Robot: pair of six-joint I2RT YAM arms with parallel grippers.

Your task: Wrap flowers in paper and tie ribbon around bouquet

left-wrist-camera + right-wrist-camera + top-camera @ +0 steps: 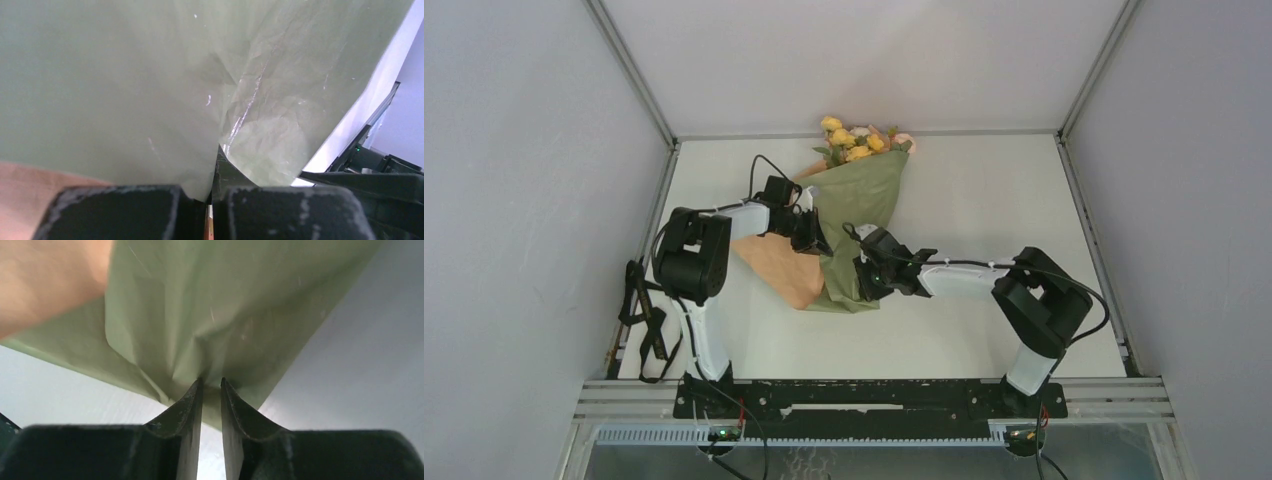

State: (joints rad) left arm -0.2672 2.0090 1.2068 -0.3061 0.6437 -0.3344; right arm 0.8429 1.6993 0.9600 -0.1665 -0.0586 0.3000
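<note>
The bouquet lies slanted on the white table, its flowers [854,138] yellow and pink at the far end. Olive-green paper [864,200] forms the cone, and a peach-orange flap [779,265] spreads to the left. My left gripper [812,240] sits at the cone's left edge, shut on the green paper [150,100] in the left wrist view [212,192]. My right gripper [861,280] is at the cone's narrow near end. Its fingers [192,400] stand a narrow gap apart [211,382], tips against a crease of the paper [215,305]. The ribbon lies in loops at the table's left edge.
Grey walls and metal frame rails [639,80] enclose the white table [984,190] on the left, back and right. A looped black ribbon lies at the left edge beside the left arm's base.
</note>
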